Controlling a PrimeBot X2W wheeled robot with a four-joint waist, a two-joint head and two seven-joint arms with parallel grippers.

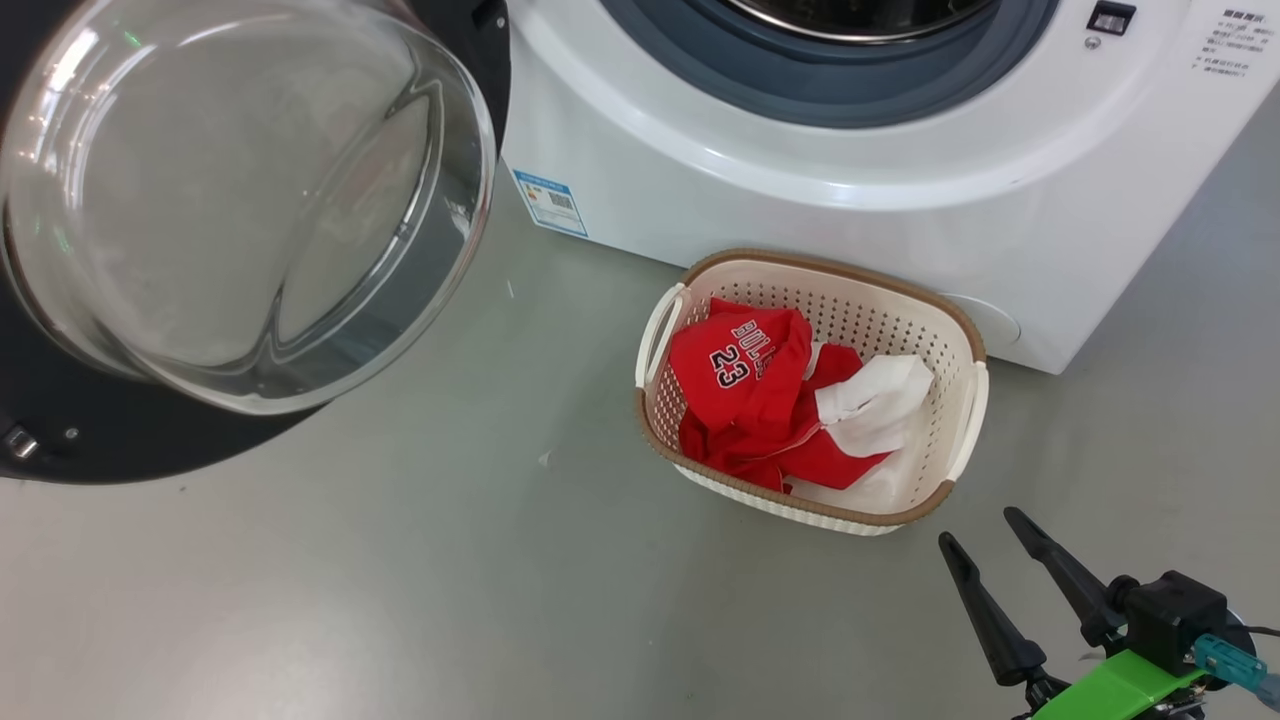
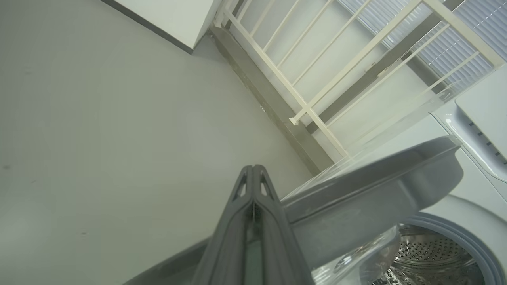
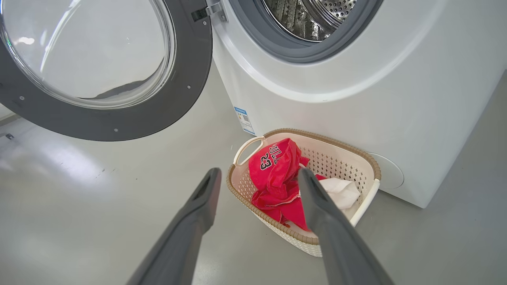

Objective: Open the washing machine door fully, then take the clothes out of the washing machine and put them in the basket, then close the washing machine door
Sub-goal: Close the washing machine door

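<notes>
The washing machine door (image 1: 60, 440) stands swung open at the left, its glass bowl bulging toward me. The white washing machine (image 1: 800, 180) shows its grey gasket and steel drum (image 3: 313, 16). Red and white clothes (image 1: 745, 380), one printed "BULLS 23", lie in the cream basket (image 1: 950, 320) on the floor against the machine's front. My right gripper (image 1: 978, 528) hovers open and empty, near the basket's front right corner. In the right wrist view the right gripper (image 3: 258, 172) points at the basket (image 3: 368, 162). My left gripper (image 2: 252, 169) is shut on nothing, close beside the door's grey edge (image 2: 372, 186).
A cream railing (image 2: 301, 107) and a wall stand beyond the door in the left wrist view. Grey floor (image 1: 450, 600) spreads to the left of and in front of the basket. A blue label (image 1: 550, 200) sits low on the machine's front.
</notes>
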